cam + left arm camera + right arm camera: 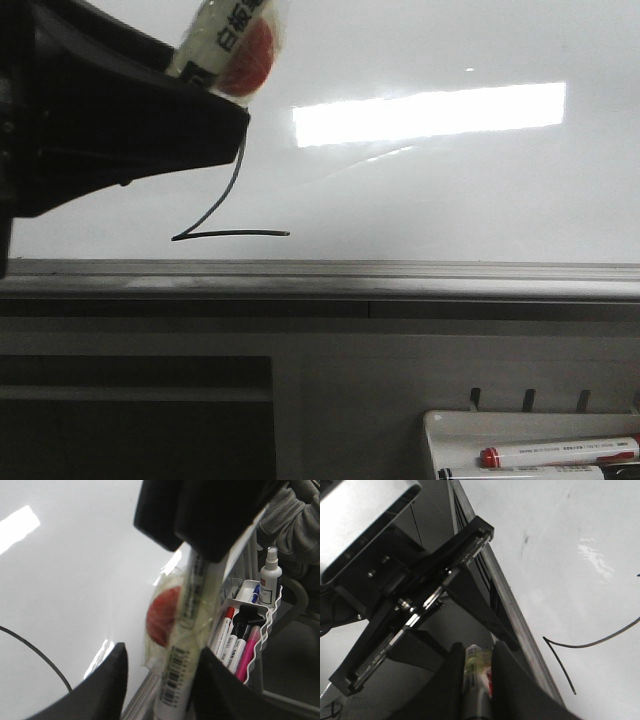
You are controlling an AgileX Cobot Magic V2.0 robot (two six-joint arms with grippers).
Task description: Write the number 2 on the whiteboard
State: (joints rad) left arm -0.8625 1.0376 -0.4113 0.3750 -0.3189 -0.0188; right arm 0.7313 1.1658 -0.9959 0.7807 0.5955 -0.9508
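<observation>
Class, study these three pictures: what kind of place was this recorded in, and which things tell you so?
Probably a classroom, office or lab. A large glossy white whiteboard with a grey metal rail carries a thin black hand-drawn number 2; a small white wire-edged tray holds markers and a white spray bottle.

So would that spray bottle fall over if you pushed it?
Probably, yes: the spray bottle is tall, narrow and standing upright. The white tray wall might catch it. It looks plastic, so it is likely light.
</observation>
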